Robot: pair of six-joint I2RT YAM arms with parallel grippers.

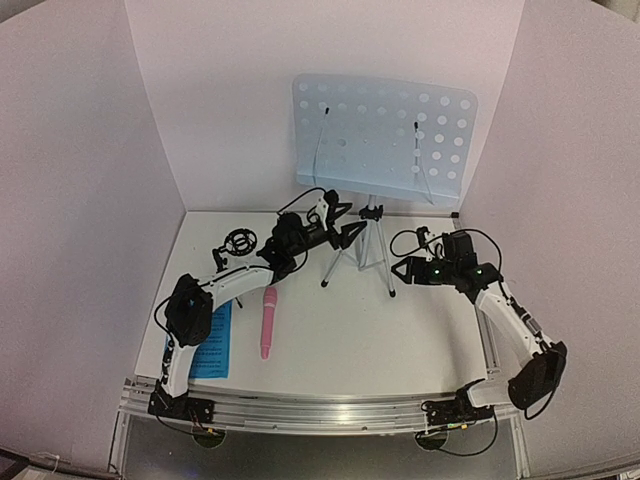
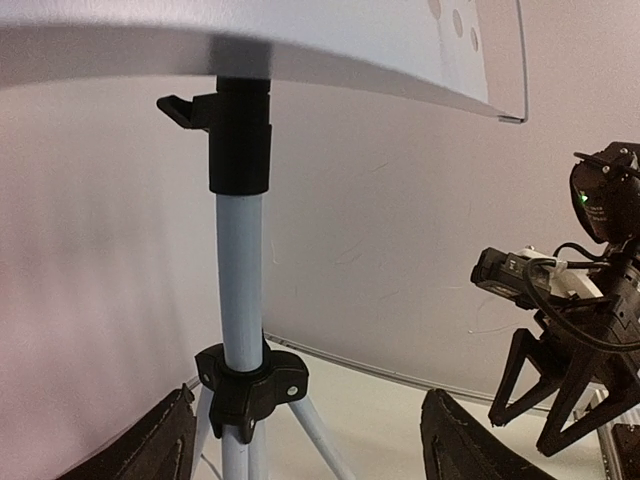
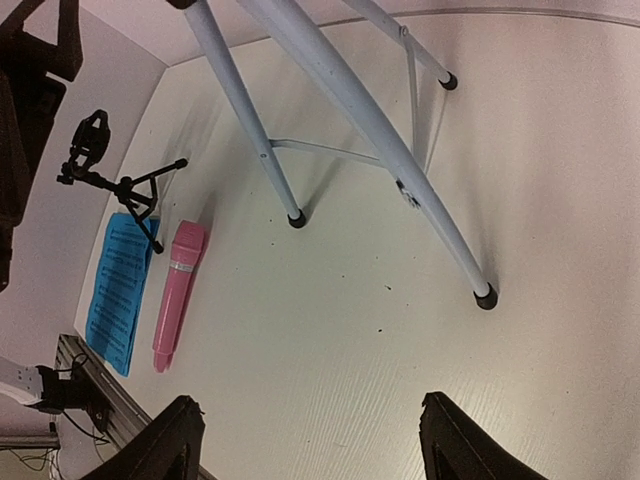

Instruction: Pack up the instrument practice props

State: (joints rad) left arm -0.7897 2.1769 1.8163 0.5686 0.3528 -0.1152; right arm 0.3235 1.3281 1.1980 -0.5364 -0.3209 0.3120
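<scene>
The pale-blue perforated music stand (image 1: 385,140) rises on its silver tripod (image 1: 362,250) at the back of the table. My left gripper (image 1: 348,224) is open just left of the stand's pole (image 2: 242,280), level with the black leg hub (image 2: 250,385), and touches nothing. My right gripper (image 1: 402,258) is open to the right of the tripod legs (image 3: 400,150), above bare table. The pink microphone (image 1: 268,320) lies flat beside the blue sheet-music pages (image 1: 212,340). Behind them is the small black mic stand (image 1: 238,245).
White walls close the table (image 1: 380,330) in at the back and both sides. The aluminium rail (image 1: 320,410) with both arm bases runs along the near edge. My right gripper (image 2: 570,390) shows in the left wrist view, across the tripod.
</scene>
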